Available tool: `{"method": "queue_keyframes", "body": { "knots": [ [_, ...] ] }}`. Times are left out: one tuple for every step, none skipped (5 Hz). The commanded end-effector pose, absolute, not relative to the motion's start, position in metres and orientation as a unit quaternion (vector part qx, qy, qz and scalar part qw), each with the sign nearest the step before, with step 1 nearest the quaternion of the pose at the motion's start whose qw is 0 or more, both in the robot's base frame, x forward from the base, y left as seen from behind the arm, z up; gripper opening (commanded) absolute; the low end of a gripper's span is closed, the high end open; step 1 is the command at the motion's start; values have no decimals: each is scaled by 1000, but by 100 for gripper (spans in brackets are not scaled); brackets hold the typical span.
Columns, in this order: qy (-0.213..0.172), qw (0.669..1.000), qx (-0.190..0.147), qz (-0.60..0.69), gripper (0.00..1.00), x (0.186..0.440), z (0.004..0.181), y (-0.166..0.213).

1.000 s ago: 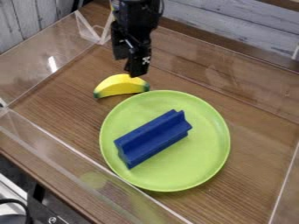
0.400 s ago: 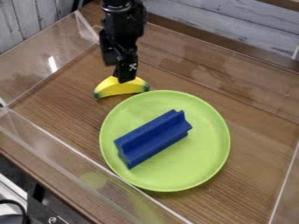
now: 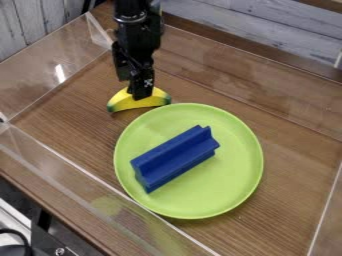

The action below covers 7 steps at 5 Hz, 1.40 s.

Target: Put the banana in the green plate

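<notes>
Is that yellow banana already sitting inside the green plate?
No, the banana lies on the wooden table just outside the green plate, whose only content is a blue block.

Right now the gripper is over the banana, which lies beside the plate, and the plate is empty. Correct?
Not quite. The plate is not empty: a blue block lies on it, as the camera view shows. The rest holds: the gripper is over the banana, which lies beside the plate.
</notes>
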State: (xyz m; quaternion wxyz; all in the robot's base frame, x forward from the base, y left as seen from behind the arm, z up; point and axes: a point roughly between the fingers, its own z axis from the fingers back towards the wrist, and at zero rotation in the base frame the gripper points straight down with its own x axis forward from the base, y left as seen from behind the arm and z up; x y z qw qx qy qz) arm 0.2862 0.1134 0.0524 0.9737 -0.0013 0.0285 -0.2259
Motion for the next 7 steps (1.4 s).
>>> {"method": "queue_keyframes", "body": {
  "knots": [
    [15,975,5,-221,100,288,57,119],
    [14,976,1,-219,100,288,53,120],
    [12,976,-3,-217,100,289,50,121],
    [10,976,-4,-216,100,291,48,123],
    [7,976,-5,-217,100,292,46,125],
    [4,976,-5,-217,100,294,45,126],
    [2,976,-6,-217,100,294,45,126]
  ]
}}
